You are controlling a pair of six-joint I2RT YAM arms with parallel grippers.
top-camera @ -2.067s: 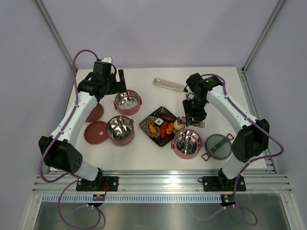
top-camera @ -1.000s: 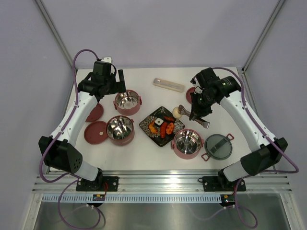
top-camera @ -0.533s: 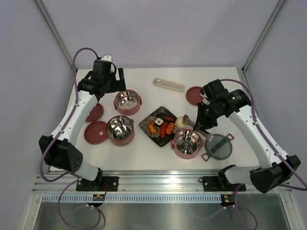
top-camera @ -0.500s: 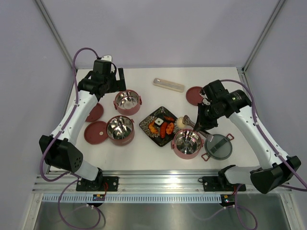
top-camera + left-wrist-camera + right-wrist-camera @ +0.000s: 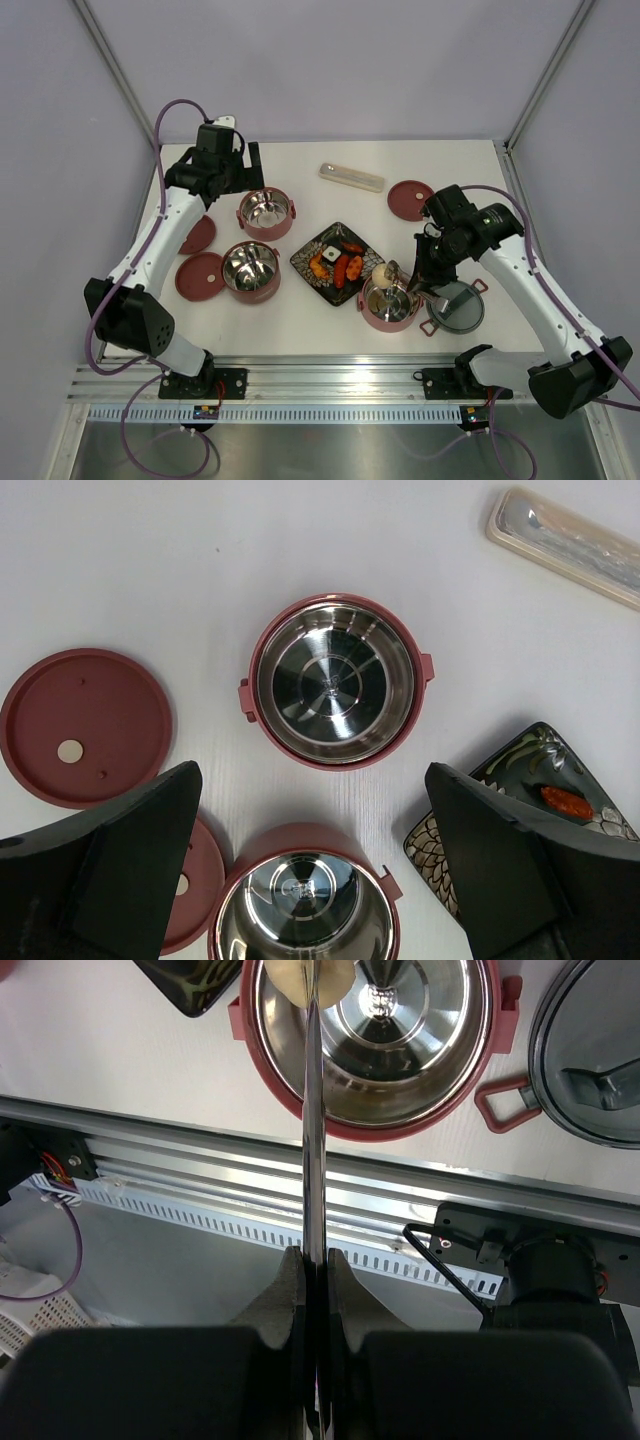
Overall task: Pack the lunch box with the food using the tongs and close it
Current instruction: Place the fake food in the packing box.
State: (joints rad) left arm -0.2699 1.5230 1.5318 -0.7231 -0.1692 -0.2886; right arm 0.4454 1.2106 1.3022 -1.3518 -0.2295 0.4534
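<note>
My right gripper (image 5: 430, 268) is shut on the silvery tongs (image 5: 401, 283), seen edge-on in the right wrist view as the tongs (image 5: 313, 1110) between my pressed fingers (image 5: 290, 1280). The tongs' tips pinch a beige ball (image 5: 381, 274) over the left rim of the near-right lunch box bowl (image 5: 372, 318); the ball (image 5: 308, 975) hangs above that bowl (image 5: 480, 1072). Orange and red food (image 5: 341, 265) lies on the black plate (image 5: 303, 258). My left gripper (image 5: 250, 168) hangs open, holding nothing, above the far-left bowl (image 5: 330, 598), with a second bowl (image 5: 300, 831) nearer.
The grey handled lid (image 5: 455, 306) lies right of the near-right bowl. Dark-red disc lids sit at the left (image 5: 198, 234), (image 5: 200, 276) and at the back right (image 5: 408, 199). A translucent oblong case (image 5: 352, 177) lies at the back. The metal rail (image 5: 200, 1200) runs along the table's near edge.
My right arm swung from the right of the plate toward the front, carrying the beige ball in the tongs to above the near-right bowl. The left arm stayed put.
</note>
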